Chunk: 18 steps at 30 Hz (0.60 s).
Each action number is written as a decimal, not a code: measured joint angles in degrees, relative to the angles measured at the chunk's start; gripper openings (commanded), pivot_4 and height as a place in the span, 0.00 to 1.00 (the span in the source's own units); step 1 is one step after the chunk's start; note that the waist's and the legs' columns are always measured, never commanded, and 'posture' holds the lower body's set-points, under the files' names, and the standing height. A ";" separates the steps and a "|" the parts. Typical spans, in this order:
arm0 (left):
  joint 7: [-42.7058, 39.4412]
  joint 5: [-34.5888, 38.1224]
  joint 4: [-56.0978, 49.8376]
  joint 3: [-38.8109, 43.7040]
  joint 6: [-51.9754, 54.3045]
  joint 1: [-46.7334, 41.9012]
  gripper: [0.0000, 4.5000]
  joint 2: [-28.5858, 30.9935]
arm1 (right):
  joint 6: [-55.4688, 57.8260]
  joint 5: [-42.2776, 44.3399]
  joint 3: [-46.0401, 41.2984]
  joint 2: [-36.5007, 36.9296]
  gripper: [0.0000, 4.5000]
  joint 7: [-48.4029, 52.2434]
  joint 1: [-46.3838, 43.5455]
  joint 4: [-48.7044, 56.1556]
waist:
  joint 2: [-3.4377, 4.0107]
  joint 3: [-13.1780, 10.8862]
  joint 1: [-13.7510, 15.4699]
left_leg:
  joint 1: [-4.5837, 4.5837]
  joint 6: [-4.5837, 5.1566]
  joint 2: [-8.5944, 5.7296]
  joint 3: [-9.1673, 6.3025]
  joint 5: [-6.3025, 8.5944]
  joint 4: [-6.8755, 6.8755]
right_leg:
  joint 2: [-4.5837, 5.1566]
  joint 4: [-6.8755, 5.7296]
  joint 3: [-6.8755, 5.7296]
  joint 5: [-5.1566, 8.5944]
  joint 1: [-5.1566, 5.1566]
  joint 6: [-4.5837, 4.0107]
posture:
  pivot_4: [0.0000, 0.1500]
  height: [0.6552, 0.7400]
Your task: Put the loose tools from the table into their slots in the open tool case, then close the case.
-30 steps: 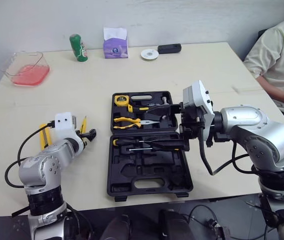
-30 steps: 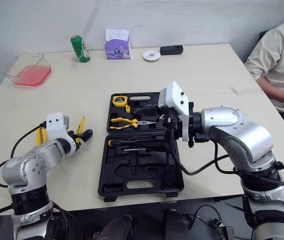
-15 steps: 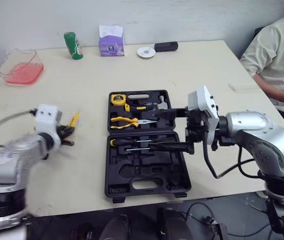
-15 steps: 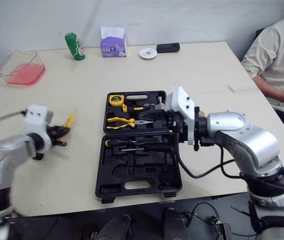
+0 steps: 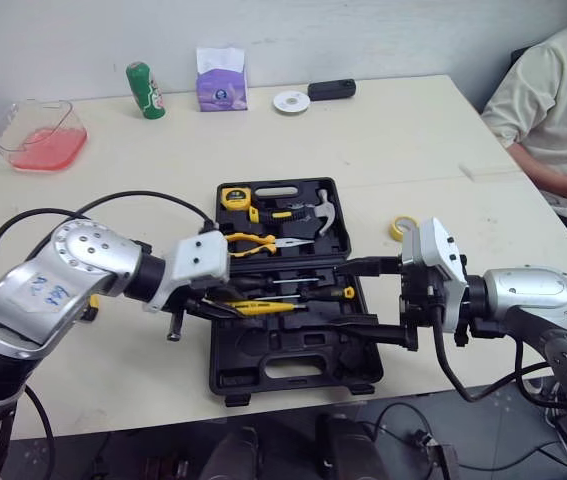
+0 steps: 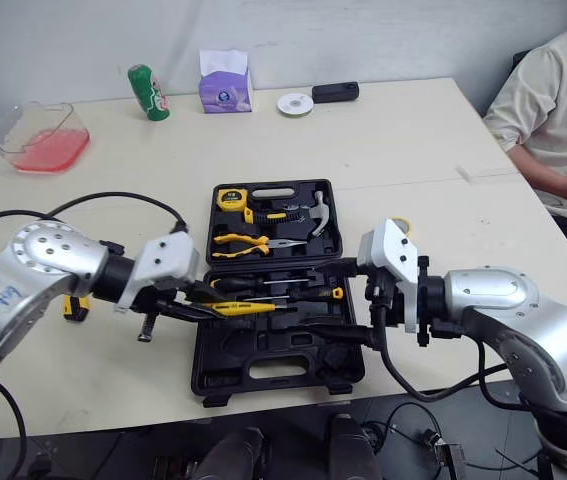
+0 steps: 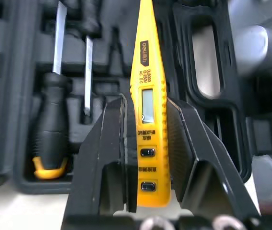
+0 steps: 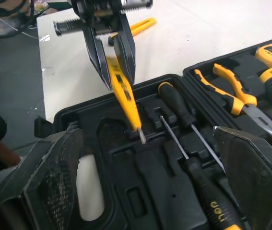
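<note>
- The black plastic tool case [image 5: 263, 375] lies open and flat in the middle of the pale beige table [image 5: 433, 150].
- Its far half holds a yellow tape measure [image 5: 240, 198], a steel-headed hammer [image 5: 323, 208] and yellow-handled long-nose pliers [image 5: 253, 240].
- Its near half holds two black-handled screwdrivers [image 8: 176, 103] lying side by side close to the hinge. The moulded recesses nearer the front are unfilled.
- A clear plastic tub with pink contents [image 5: 38, 135] stands at the table's far left corner.
- The case's front lip is close to the table's near edge. There is open tabletop to its left and beyond it.
- A yellow tape roll [image 5: 401, 228] lies just off the case's right side.
- A green can [image 5: 144, 90], a purple tissue box [image 5: 221, 85], a white disc [image 5: 290, 101] and a small black device [image 5: 331, 90] line the far edge. A person in a pale shirt [image 5: 553, 110] sits at the right.
- The left gripper [image 7: 146, 108] is clamped on the rear part of a yellow flat voltage tester pen [image 7: 145, 57], one finger on each side.
- The tester slants down over the near half. Its metal tip is at a recess just beside the screwdrivers; I cannot tell whether it touches.
- The right gripper [image 5: 348, 295] is spread wide and grips nothing. It reaches in from the case's right side, level with the hinge, and points toward the tester.
</note>
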State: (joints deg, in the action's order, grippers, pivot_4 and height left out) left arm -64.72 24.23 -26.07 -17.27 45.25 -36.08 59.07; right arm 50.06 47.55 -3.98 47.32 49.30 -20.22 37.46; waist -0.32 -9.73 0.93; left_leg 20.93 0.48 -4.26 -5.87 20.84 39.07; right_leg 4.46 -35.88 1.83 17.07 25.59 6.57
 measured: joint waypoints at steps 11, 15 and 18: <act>1.81 -12.12 4.36 -9.75 -0.71 -3.73 0.12 -6.48 | 0.45 0.92 -1.02 0.72 1.00 -3.75 4.61 3.07 | -0.13 -0.07 0.60 | 0.12 0.09 -0.06 -0.02 -0.04 0.14 | 0.02 -0.01 -0.01 -0.09 0.00 0.12 | 1.00 1.00; 2.44 -13.47 4.36 -9.95 0.16 -3.67 0.12 -7.46 | 0.11 0.76 -1.00 1.05 1.00 -4.08 5.07 3.06 | -0.13 -0.07 0.57 | 0.10 0.09 -0.06 -0.02 -0.04 0.14 | 0.02 -0.01 -0.01 -0.09 -0.01 0.12 | 1.00 1.00; 4.55 -14.41 4.35 -9.99 2.20 -3.35 0.12 -9.48 | -0.07 0.65 -0.98 1.07 1.00 -4.18 5.07 3.06 | -0.14 -0.07 0.61 | 0.10 0.10 -0.06 -0.02 -0.04 0.17 | 0.02 -0.02 0.00 -0.09 -0.01 0.12 | 1.00 1.00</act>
State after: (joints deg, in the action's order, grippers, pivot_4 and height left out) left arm -60.16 9.82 -21.72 -27.26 47.45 -39.43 49.59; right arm 49.98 48.20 -4.96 48.39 45.12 -15.14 40.51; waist -0.46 -9.80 1.54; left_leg 21.03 0.57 -4.32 -5.88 20.80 39.24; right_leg 4.48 -35.89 1.82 16.99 25.58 6.70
